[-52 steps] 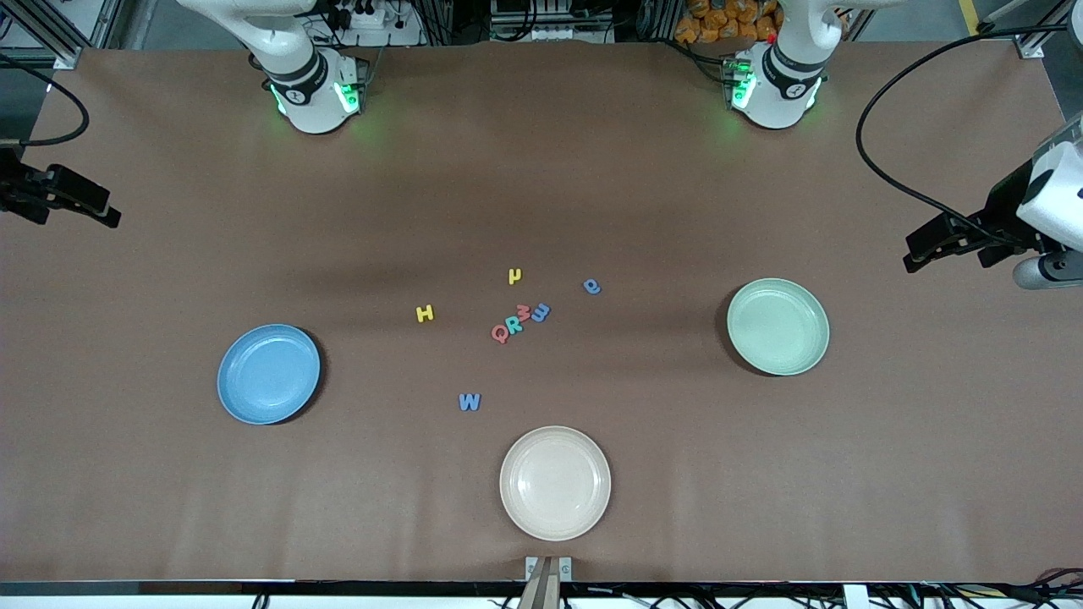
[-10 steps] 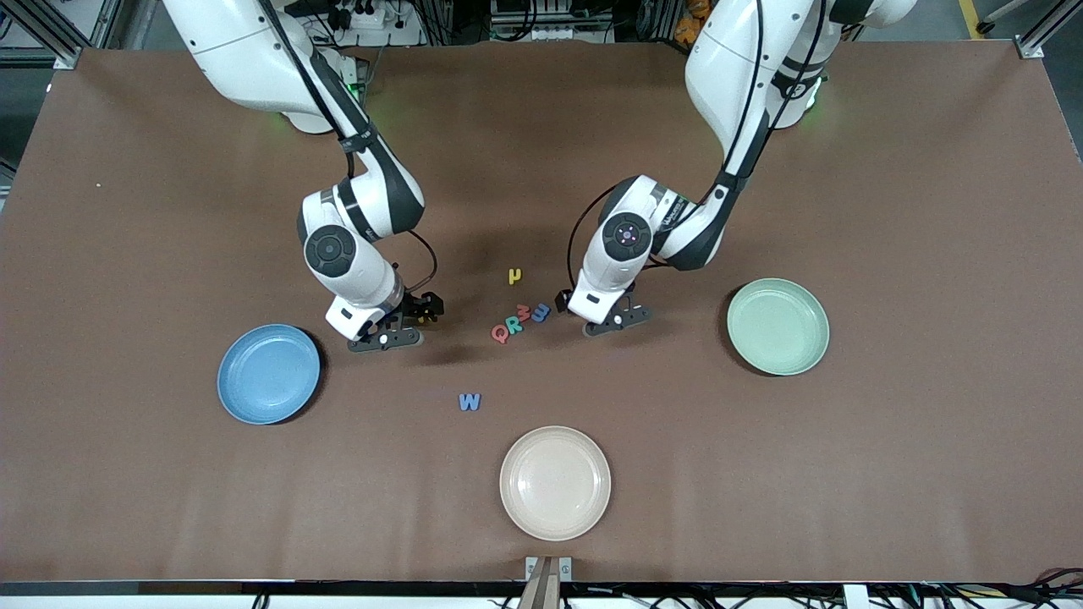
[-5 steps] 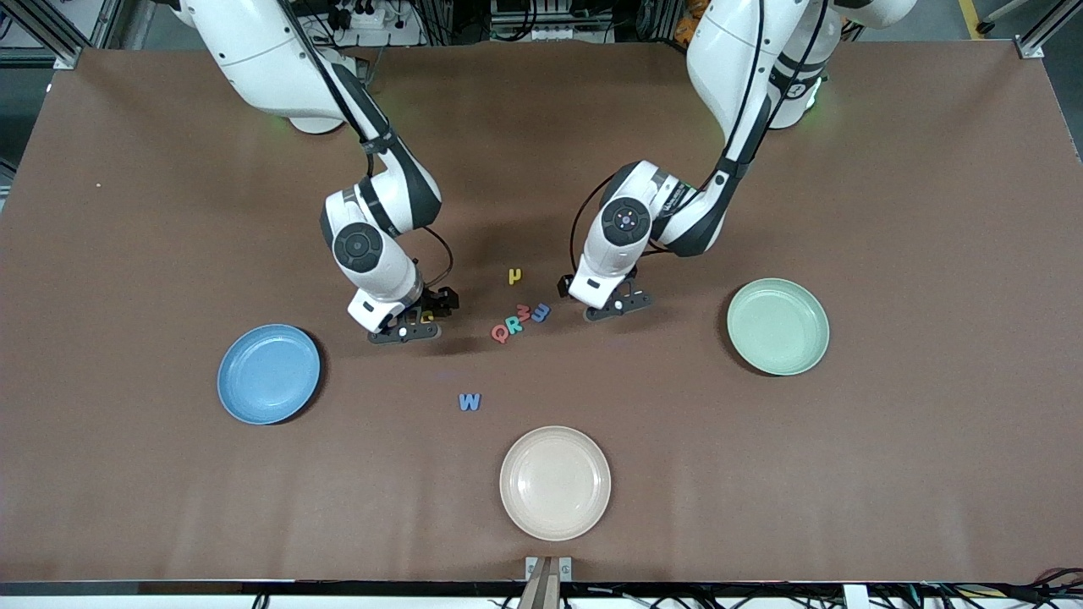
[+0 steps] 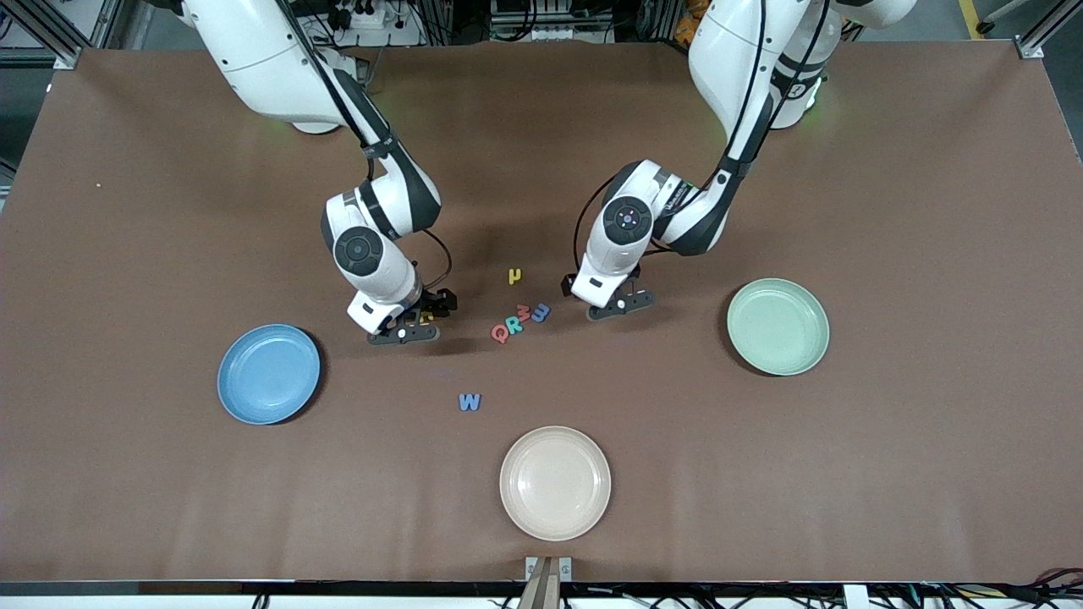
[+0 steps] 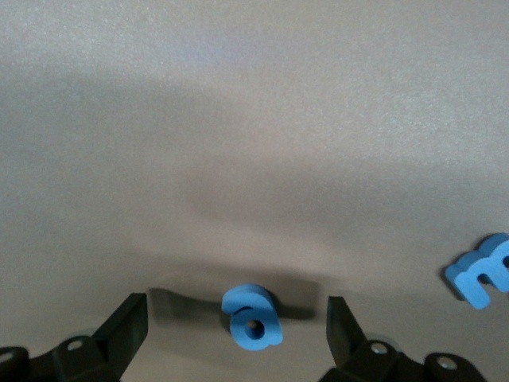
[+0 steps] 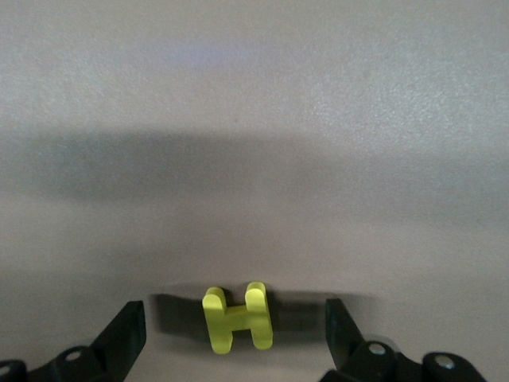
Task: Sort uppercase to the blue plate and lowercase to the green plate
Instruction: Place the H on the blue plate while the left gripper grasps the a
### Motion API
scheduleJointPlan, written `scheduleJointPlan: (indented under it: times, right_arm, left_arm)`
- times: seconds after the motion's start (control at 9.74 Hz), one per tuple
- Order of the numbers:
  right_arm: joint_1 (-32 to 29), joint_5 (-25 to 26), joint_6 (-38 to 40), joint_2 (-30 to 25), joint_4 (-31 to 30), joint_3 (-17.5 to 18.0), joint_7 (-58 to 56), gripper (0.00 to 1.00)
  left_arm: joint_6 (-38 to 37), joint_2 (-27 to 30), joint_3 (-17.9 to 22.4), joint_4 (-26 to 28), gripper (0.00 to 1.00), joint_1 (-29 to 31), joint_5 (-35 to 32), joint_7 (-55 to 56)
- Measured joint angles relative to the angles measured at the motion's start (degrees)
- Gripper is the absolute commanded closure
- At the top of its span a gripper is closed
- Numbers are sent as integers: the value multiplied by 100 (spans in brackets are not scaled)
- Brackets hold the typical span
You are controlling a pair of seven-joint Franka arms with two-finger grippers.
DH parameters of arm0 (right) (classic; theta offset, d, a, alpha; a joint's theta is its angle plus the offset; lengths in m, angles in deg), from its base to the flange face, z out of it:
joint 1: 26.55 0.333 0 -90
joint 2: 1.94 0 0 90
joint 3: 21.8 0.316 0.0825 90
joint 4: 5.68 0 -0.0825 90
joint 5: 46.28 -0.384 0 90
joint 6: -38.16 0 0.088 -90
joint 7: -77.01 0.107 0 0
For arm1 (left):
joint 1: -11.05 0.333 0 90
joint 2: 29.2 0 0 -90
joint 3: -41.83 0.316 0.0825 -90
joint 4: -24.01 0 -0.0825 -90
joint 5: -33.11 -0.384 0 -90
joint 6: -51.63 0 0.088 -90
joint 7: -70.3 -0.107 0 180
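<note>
Right wrist view: yellow H [image 6: 237, 317] between open right hand [image 6: 235, 334] fingers.

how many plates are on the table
3: round blue plate toward the right arm's end, pale green plate toward the left arm's end, cream plate between them, nearest the front camera.

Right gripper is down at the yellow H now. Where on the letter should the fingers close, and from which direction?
Come straight down from above. The yellow H lies flat on the table, between the open fingers of the right gripper. Closing should press one finger on the outer edge of each upright, squeezing across the crossbar. Nothing else lies beside it, so a top-down pinch looks unobstructed.
</note>
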Motion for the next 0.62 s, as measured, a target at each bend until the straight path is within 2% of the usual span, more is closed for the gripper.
scheduleJointPlan:
  times: [0.1, 0.21, 0.62]
  right_arm:
    - [0, 0, 0, 1, -16, 0, 0, 85]
    - [0, 0, 0, 0, -21, -1, 1, 100]
    - [2, -2, 21, -102, -18, -7, 13, 100]
  left_arm:
    - [11, 0, 0, -13, 35, -2, -4, 0]
    - [16, 0, 0, -17, 40, -6, -6, 0]
    - [16, -1, 0, -17, 43, -18, -8, 0]
